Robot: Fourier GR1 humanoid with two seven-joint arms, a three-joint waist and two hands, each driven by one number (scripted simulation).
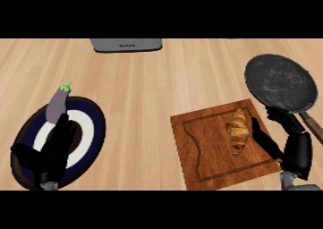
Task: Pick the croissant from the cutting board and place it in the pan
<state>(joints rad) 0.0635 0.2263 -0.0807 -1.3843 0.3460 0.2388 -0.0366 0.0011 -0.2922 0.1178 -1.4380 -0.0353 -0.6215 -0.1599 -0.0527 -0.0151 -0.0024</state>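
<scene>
- Lying lengthwise on the cutting board (210,147), the croissant (238,132) sits toward the board's right side, closer to its far edge than its near one, with nothing gripping it.
- The cutting board is a brown wooden slab with a groove running inside its rim; it rests near the surface's (163,85) near-right corner, turned slightly askew.
- The right hand (282,138) comes in from the near edge at the right, over the board's right edge, just beside the croissant. Its fingers (264,136) are stretched out and apart, one reaching along the croissant's right flank; whether it touches the pastry cannot be told. The other fingers point toward the pan.
- The pan (281,82) is dark, round and speckled grey, lying beyond the board toward the surface's right edge. Its brown handle (317,129) runs back toward the near-right corner, passing beside the right hand.
- The left hand (48,152) shows at the near-left, over a plate (91,120), with its fingers straight and relaxed, holding nothing.
- The plate is dark blue with a white ring and lies near the surface's left edge.
- An eggplant (58,102), purple with a green stem, rests on the plate's far rim, just beyond the left hand's fingertips.
- A grey, flat object (126,44) sits at the far edge, partly cut off.
</scene>
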